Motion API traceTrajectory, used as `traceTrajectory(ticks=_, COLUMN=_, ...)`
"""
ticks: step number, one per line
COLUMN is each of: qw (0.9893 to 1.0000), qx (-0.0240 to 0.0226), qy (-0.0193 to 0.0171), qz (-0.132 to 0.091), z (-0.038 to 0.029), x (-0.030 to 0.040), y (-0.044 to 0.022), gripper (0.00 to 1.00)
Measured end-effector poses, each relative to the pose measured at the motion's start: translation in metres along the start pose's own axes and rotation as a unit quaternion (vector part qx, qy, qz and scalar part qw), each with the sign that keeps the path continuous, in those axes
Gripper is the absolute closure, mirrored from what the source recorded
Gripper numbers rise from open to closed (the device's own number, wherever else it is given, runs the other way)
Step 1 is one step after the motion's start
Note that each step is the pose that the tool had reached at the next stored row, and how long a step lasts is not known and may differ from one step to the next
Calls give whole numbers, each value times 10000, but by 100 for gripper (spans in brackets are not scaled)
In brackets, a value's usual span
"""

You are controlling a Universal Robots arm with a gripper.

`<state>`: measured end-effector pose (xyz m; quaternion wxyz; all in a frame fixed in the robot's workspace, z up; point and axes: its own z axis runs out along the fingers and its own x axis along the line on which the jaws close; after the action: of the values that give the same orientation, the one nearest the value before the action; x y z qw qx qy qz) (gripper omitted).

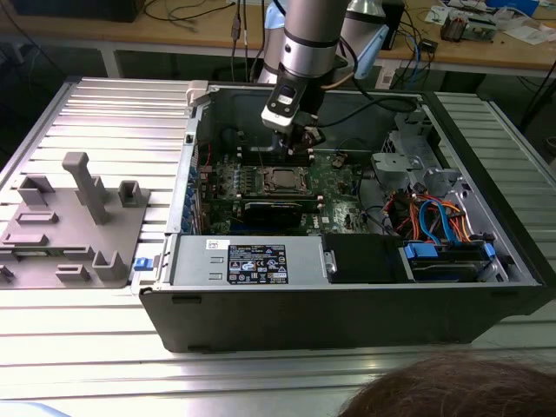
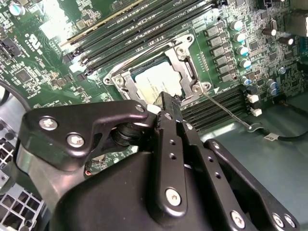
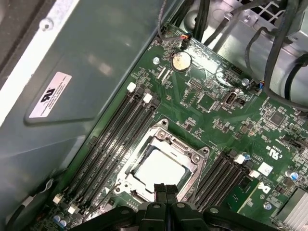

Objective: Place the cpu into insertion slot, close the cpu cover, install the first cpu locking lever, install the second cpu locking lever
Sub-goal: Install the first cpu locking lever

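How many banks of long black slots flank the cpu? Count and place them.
2. In the first wrist view, one bank lies between the cpu and the grey case wall; the other on the cpu's opposite side. The gripper could hide more.

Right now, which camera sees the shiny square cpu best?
The first wrist view: the cpu shows nearly whole, big and bright. In the second wrist view the claw hides one corner of the cpu. In the exterior view the cpu is just a tiny square.

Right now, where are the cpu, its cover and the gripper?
cpu (image 3: pixel 160 168), first wrist view, middle of metal top.
cpu cover (image 3: pixel 179 147), first wrist view, frame strip beside window.
gripper (image 3: pixel 166 188), first wrist view, between fingertips.
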<state>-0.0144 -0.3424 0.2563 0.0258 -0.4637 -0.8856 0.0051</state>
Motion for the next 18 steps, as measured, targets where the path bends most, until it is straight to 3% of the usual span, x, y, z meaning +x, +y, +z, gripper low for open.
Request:
traceTrajectory(ticks=8, qw=9997, qx=10, qy=-8, qz=-244, z=0, x=0, y=0, gripper=89)
traceTrajectory(ticks=18, qw=9983, qx=24, qy=-19, qz=-580, z=0, x=0, y=0, gripper=89)
